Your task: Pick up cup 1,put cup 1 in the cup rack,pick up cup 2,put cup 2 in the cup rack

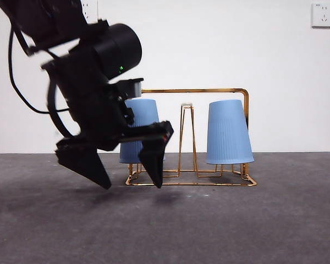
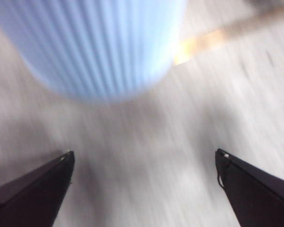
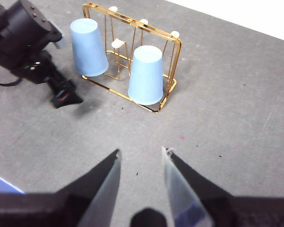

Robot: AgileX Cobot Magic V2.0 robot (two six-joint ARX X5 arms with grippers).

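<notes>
Cups, one pale blue (image 1: 144, 131) and its twin (image 1: 229, 133), hang upside down on the gold cup rack (image 1: 193, 92), while the left gripper (image 1: 131, 176) hovers beside it, jaws spread wide and empty, and the right gripper (image 3: 141, 158) waits apart, slightly parted, holding nothing.

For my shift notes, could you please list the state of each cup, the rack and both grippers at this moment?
Left blue cup: upside down on the cup rack, free.
Right blue cup: upside down on the cup rack, free.
Cup rack: upright on the table, holding both cups.
Left gripper: open, empty, beside the left cup.
Right gripper: open, empty, away from the rack.
</notes>
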